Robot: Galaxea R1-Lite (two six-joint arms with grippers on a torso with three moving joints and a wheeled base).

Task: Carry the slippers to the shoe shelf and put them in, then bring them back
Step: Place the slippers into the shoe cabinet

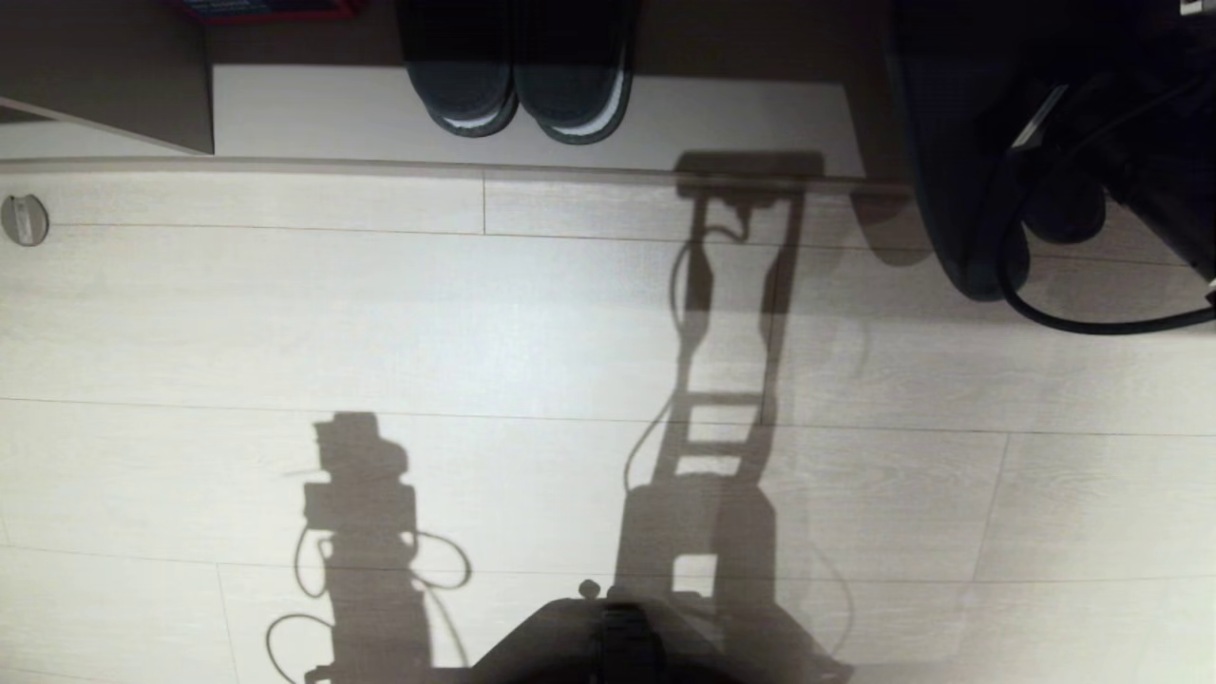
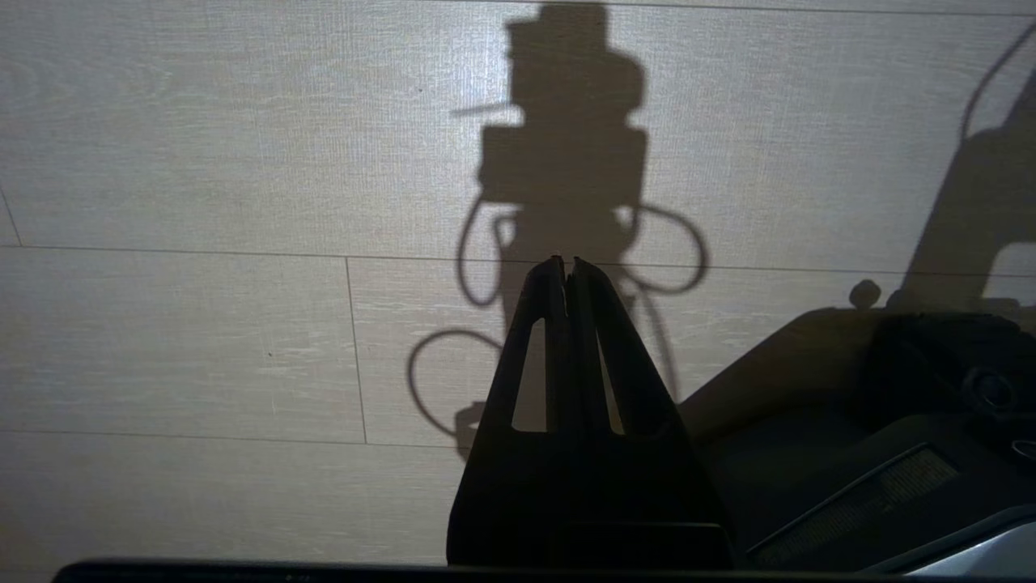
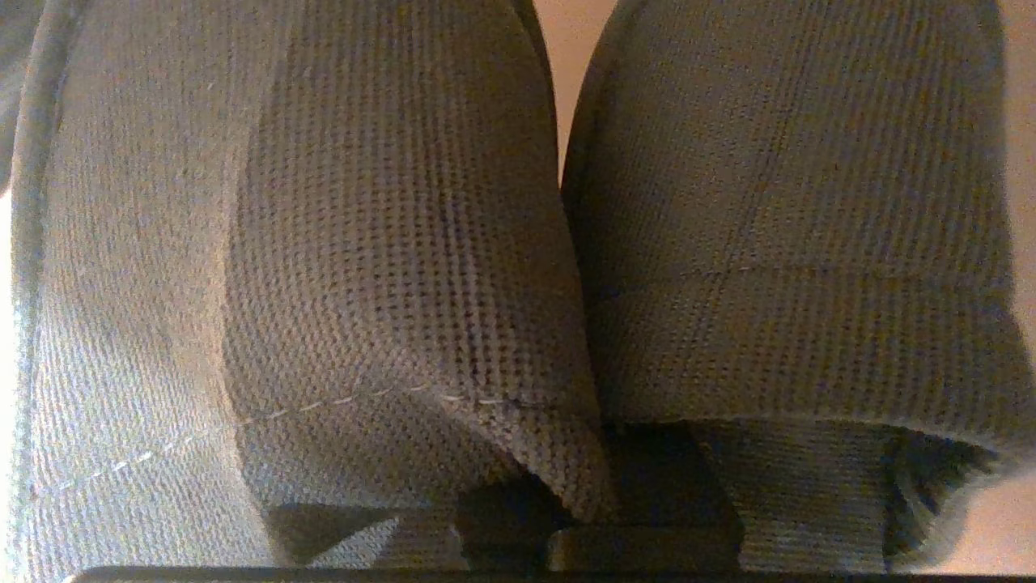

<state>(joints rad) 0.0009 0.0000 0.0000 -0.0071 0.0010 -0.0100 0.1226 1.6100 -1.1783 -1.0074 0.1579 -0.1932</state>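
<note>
- At twelve o'clock in your head view, the slippers (image 1: 518, 85) sit side by side on the shoe shelf (image 1: 285, 119) base board, so the put-in and the trip back both remain.
- Your right gripper (image 3: 603, 478) is clenched where the two straps meet, apparently gripping both.
- Your left gripper (image 2: 566, 271) hangs closed and empty over the floor (image 1: 380, 323).

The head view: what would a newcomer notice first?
Long robot shadows stretch across the pale plank floor. At the far edge, a dark closed-toe pair with white sole rims stands on the shoe shelf. In the right wrist view, the slippers fill the picture, held in the shut right gripper.
</note>
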